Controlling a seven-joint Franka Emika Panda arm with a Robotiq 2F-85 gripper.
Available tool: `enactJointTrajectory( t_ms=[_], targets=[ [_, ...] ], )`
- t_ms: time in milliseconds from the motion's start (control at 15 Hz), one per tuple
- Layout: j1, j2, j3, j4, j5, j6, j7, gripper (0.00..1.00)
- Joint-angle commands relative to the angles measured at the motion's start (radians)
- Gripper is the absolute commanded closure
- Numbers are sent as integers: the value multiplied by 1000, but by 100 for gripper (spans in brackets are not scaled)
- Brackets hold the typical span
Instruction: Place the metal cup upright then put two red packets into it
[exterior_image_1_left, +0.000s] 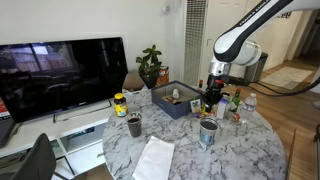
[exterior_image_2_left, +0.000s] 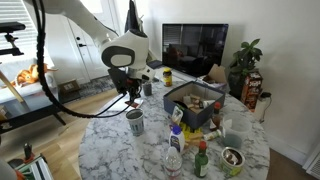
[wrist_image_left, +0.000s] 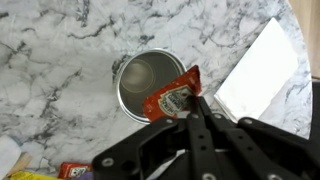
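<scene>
My gripper (wrist_image_left: 195, 105) pinched a red packet (wrist_image_left: 170, 98) shut by its corner.
It hung over the four-o'clock rim of the upright metal cup (wrist_image_left: 140, 80), which looked empty. Both drops were undone, and a second red packet (wrist_image_left: 75, 170) lay at seven o'clock.

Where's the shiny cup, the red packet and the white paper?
metal cup (wrist_image_left: 130, 85): wrist view, on its inner wall.
red packet (wrist_image_left: 172, 98): wrist view, on its middle.
white paper (wrist_image_left: 255, 70): wrist view, on its middle.
</scene>
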Motion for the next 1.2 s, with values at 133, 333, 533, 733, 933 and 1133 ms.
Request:
enactJointTrajectory(
  t_ms=[133, 333, 533, 733, 933, 1133],
  targets=[
    [-2, 89, -13, 50, -57, 42, 4, 65],
    [-9, 94, -18, 62, -57, 39, 4, 44],
    [-21, 113, -47, 76, -69, 116, 67, 22],
    [-25, 181, -86, 102, -122, 232, 175, 0],
    [-3, 277, -131, 130, -204, 346, 333, 0],
    [42, 376, -193, 171, -278, 400, 495, 0]
  ],
)
